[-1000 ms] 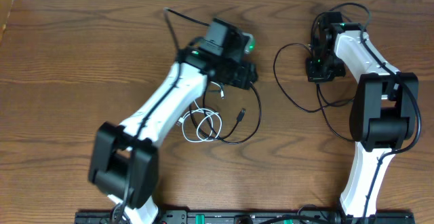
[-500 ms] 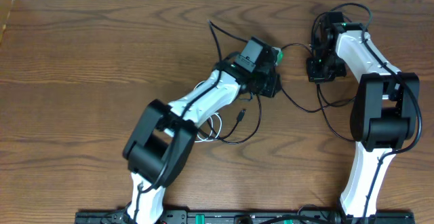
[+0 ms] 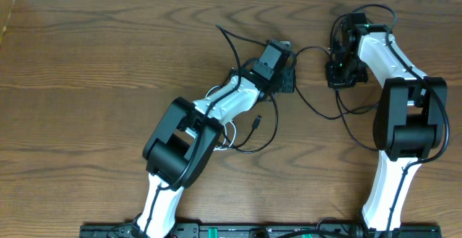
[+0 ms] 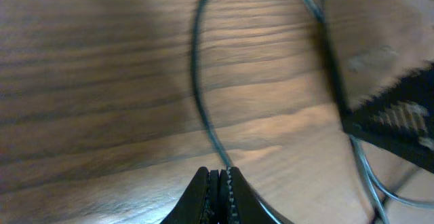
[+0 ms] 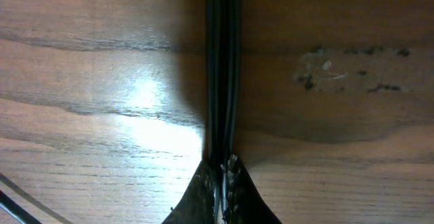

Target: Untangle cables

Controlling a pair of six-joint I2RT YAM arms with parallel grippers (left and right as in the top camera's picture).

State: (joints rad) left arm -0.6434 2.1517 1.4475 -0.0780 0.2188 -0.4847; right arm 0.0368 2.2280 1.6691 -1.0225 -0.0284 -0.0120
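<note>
1. Left gripper point(image 4: 219, 175): closed on black cable point(image 4: 196, 95), centre of overhead view, likely to draw it off white cable point(image 3: 232, 132), coiled lower centre.
2. Right gripper point(image 5: 221, 164): clamped on black cable, upper right, probably anchoring that end.

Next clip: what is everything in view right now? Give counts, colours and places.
table: one, brown wood, under everything
black cables: two, black, looping mid-table, one between both grippers
white cable: one, white, looped beside the left arm, partly hidden under it
left arm: one, white and black, reaching to the centre
right arm: one, white and black, right side
left gripper: one, black, shut on black cable
right gripper: one, black, shut on black cable
</note>
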